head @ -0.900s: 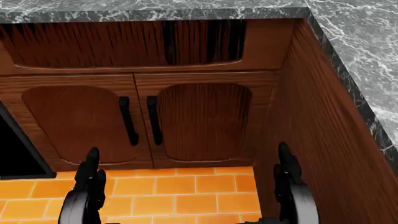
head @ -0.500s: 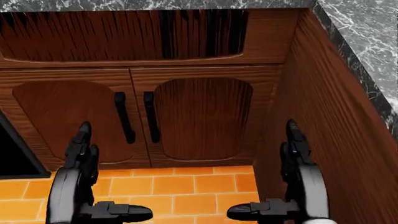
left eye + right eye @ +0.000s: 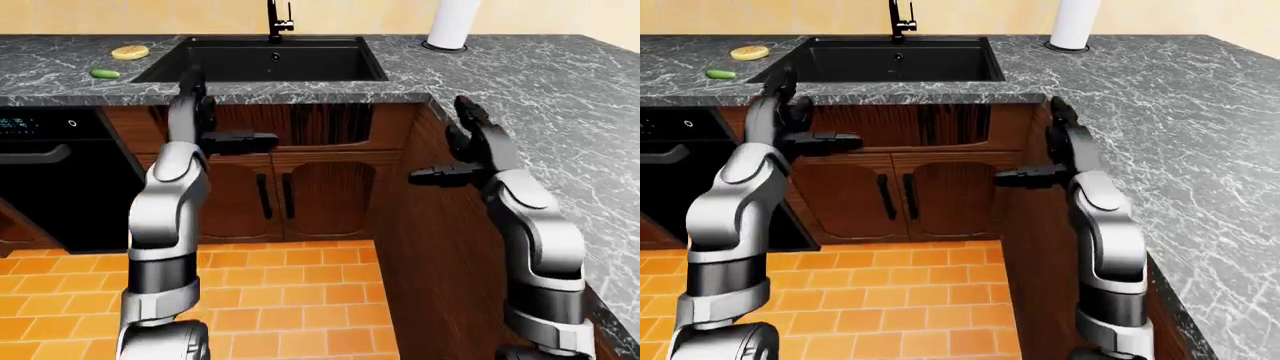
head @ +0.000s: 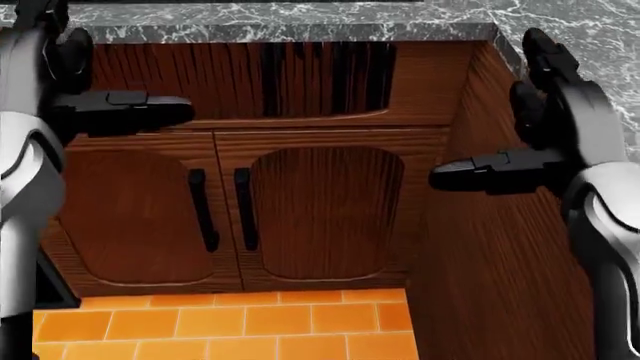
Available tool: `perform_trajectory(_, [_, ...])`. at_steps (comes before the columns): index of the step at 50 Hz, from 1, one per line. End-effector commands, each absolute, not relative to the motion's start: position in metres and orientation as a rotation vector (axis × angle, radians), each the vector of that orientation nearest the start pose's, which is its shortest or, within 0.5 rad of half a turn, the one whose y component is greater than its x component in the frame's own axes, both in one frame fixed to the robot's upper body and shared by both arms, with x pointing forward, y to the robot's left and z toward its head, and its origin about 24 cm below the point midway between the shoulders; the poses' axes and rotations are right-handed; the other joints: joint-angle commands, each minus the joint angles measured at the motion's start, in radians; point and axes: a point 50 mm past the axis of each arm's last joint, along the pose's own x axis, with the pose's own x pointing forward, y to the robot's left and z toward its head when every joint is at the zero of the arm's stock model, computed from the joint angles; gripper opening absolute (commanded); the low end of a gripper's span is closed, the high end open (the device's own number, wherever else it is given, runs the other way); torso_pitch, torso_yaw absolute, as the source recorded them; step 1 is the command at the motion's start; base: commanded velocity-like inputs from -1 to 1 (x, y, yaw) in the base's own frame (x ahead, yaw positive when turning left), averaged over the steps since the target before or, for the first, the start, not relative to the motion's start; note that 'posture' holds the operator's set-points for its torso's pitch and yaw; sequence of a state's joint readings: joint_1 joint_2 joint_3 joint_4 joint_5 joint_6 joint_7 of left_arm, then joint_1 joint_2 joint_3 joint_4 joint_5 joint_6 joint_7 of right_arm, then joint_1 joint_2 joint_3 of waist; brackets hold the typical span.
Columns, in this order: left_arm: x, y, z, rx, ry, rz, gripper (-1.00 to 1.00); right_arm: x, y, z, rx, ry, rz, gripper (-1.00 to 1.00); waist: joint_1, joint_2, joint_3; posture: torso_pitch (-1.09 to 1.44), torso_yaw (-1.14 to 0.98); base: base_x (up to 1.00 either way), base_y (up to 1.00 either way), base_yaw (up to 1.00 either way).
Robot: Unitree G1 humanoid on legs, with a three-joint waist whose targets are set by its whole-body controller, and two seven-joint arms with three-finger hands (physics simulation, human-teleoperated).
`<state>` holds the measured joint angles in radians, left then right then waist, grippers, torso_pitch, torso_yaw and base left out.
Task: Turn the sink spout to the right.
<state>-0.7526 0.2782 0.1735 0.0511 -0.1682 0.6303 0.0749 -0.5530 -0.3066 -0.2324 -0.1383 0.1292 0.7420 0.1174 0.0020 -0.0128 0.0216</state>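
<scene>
Left-eye view: the dark marbled countertop (image 3: 560, 97) runs across the top and down the right side, wrapping a corner, with wooden cabinet doors (image 3: 300, 191) below it and orange floor tiles (image 3: 260, 300) at the bottom. A black sink basin (image 3: 262, 60) is set into the counter at upper centre, and a black dishwasher (image 3: 45, 172) sits under the counter at left. The sink spout (image 3: 273, 16) stands upright at the basin's top edge, well above and apart from both raised hands. The left hand (image 3: 205, 124) is held up beside the counter's edge below the basin, fingers spread with one pointing sideways to the right, holding nothing. The right hand (image 3: 465, 154) is raised near the corner cabinet, fingers likewise spread, touching nothing. A white roll (image 3: 455, 22) stands right of the sink; a yellow slice (image 3: 130, 52) and a small green vegetable (image 3: 104, 73) lie to its left.
</scene>
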Motion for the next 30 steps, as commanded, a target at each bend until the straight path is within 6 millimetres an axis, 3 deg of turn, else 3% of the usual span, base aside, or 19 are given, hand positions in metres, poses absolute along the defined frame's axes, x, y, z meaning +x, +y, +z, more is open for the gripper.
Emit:
perform_trajectory(1, [0.357, 0.187, 0.246, 0.036, -0.182, 0.08, 1.0, 0.33, -0.209, 0.208, -0.088, -0.057, 0.011, 1.0, 0.001, 0.001, -0.023, 0.0, 0.0, 0.0, 0.0, 0.0])
perform_trajectory(7, [0.37, 0.191, 0.273, 0.048, -0.197, 0.095, 1.0, 0.337, -0.219, 0.248, -0.074, -0.078, 0.003, 1.0, 0.004, 0.0, -0.018, 0.0, 0.0, 0.0, 0.0, 0.0])
perform_trajectory(12, [0.375, 0.192, 0.284, 0.058, -0.205, 0.107, 1.0, 0.339, -0.222, 0.274, -0.108, -0.075, 0.003, 1.0, 0.005, -0.002, -0.013, 0.0, 0.0, 0.0, 0.0, 0.0])
perform_trajectory(19, [0.376, 0.193, 0.283, 0.067, -0.204, 0.113, 1.0, 0.341, -0.231, 0.267, -0.14, -0.059, -0.019, 1.0, 0.004, -0.006, -0.011, 0.0, 0.0, 0.0, 0.0, 0.0])
perform_trajectory(20, [0.376, 0.194, 0.284, 0.069, -0.204, 0.115, 1.0, 0.341, -0.232, 0.267, -0.145, -0.057, -0.023, 1.0, 0.001, 0.0, -0.032, 0.0, 0.0, 0.0, 0.25, 0.0])
perform_trajectory(21, [0.376, 0.194, 0.285, 0.07, -0.204, 0.115, 1.0, 0.34, -0.232, 0.268, -0.146, -0.061, -0.024, 1.0, 0.001, -0.015, -0.029, 0.0, 0.0, 0.0, 0.78, 0.0])
perform_trajectory(22, [0.375, 0.194, 0.287, 0.07, -0.207, 0.115, 1.0, 0.34, -0.232, 0.269, -0.148, -0.062, -0.026, 1.0, 0.001, -0.048, -0.019, 0.0, 0.0, 0.0, 1.0, 0.0])
perform_trajectory(23, [0.374, 0.194, 0.287, 0.07, -0.209, 0.115, 1.0, 0.34, -0.232, 0.27, -0.148, -0.064, -0.027, 1.0, 0.001, -0.064, -0.024, 0.0, 0.0, 0.0, 1.0, 0.0])
perform_trajectory(25, [0.374, 0.194, 0.287, 0.071, -0.211, 0.116, 1.0, 0.34, -0.232, 0.271, -0.147, -0.068, -0.03, 1.0, -0.006, -0.065, -0.033, 0.0, 0.0, 0.0, 1.0, 0.0])
perform_trajectory(26, [0.374, 0.194, 0.287, 0.073, -0.211, 0.116, 1.0, 0.341, -0.232, 0.272, -0.147, -0.067, -0.033, 1.0, -0.004, -0.07, -0.022, 0.0, 0.0, 0.0, 0.24, 0.0])
perform_trajectory(29, [0.374, 0.194, 0.289, 0.073, -0.213, 0.116, 1.0, 0.34, -0.232, 0.274, -0.134, -0.078, -0.029, 1.0, -0.023, 0.023, 0.014, 0.0, 0.0, 0.0, 0.0, 0.0])
perform_trajectory(30, [0.373, 0.194, 0.29, 0.073, -0.215, 0.116, 1.0, 0.34, -0.232, 0.274, -0.132, -0.08, -0.028, 1.0, -0.027, 0.076, 0.01, 0.0, 0.0, 0.0, 0.0, 0.0])
